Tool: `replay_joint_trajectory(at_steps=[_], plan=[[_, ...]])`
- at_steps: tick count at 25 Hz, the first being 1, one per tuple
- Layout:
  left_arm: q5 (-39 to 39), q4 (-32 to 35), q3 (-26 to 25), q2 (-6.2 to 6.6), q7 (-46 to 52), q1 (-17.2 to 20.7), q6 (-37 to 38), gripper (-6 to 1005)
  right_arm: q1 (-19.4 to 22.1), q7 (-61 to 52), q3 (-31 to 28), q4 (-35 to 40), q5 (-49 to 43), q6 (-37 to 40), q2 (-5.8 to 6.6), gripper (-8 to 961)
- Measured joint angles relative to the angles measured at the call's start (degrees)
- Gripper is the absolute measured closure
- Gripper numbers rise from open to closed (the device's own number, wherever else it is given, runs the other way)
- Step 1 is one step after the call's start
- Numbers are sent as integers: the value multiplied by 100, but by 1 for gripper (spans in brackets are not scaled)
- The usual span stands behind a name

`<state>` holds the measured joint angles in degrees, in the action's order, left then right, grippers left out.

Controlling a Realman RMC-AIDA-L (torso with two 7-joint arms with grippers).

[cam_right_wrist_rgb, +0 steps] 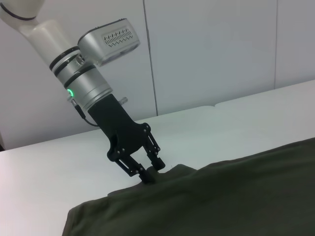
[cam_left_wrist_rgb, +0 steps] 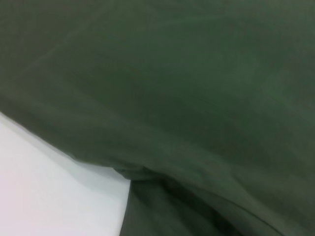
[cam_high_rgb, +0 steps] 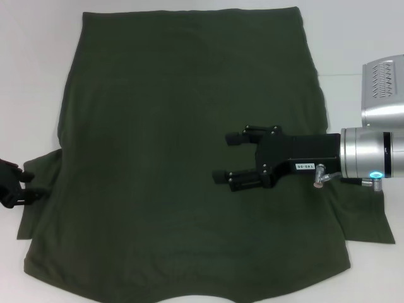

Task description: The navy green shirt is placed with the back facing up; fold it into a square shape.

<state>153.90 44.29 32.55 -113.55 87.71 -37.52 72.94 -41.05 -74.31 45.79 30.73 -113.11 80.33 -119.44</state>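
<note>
The white counter (cam_high_rgb: 38, 76) carries the whole scene, bare along its far edge and at both sides of the cloth. Spread flat over most of it lies the navy green shirt (cam_high_rgb: 164, 139), plain back upward, hem toward the far side and neckline at the near edge, where a curved cut shows. Its short sleeves stick out near the robot on either side; the left sleeve (cam_high_rgb: 41, 189) lies at the left border and the right sleeve (cam_high_rgb: 369, 218) juts out beneath the right arm. A few shallow wrinkles cross the fabric, otherwise it lies smooth.

The right arm reaches in from the right side, its silver wrist lit with a small blue ring, and the black right claw (cam_high_rgb: 230, 158) hovers over the shirt's right half, pointing toward the middle. Its two fingers stand well apart with nothing between them.

The left claw (cam_right_wrist_rgb: 149, 173) sits at the left edge of the cloth, on the left sleeve. In the right wrist view its fingertips stand a little apart at a raised bit of the sleeve's edge. The left wrist view is filled with dark green cloth and a corner of white counter.
</note>
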Motion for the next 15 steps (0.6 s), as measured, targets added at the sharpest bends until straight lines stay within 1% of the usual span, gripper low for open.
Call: replay_joint_trajectory(at_steps=[9,13,15], plan=[[0,-11,68,-33,-20,-1,-79,590,0,-3,1,11,-1,0,0,7],[55,-91,123,-3,-35,-32,-31,591,0,-5,1,13,-1,0,0,7],[75,-114,127,0,-46,-41,-25,647,1,-5,0,13,-1,0,0,7]])
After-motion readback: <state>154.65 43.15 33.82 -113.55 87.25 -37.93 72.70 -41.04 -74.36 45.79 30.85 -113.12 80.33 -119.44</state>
